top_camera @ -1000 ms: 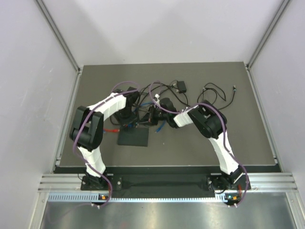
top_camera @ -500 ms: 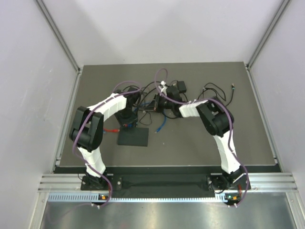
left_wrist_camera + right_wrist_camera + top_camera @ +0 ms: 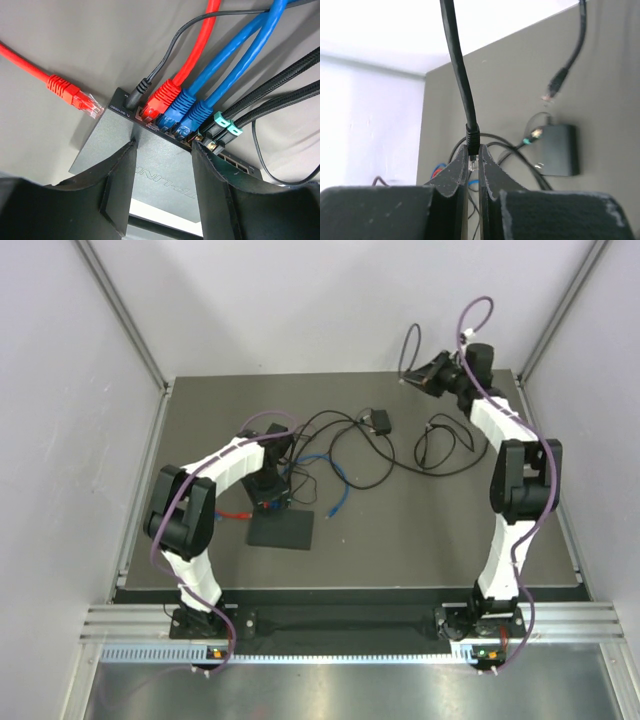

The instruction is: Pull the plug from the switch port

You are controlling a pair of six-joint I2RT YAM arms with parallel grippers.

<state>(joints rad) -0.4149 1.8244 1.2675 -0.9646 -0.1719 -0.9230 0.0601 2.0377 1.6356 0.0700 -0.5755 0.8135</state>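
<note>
One switch [image 3: 281,531], one adapter [image 3: 380,422], two arms [image 3: 228,462] [image 3: 503,432].

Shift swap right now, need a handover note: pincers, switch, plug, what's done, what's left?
Left pincer: open, fingers apart over the switch.
Right pincer: shut on the plug of the black cable, raised far to the right, away from the switch.
Done: that plug is out of the switch.
Left: probably lay the cable down and release. The red cable and blue cables are plugged in.

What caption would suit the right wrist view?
Right gripper pinching the plug of a black cable, held high above the table, a small black adapter below.
</note>
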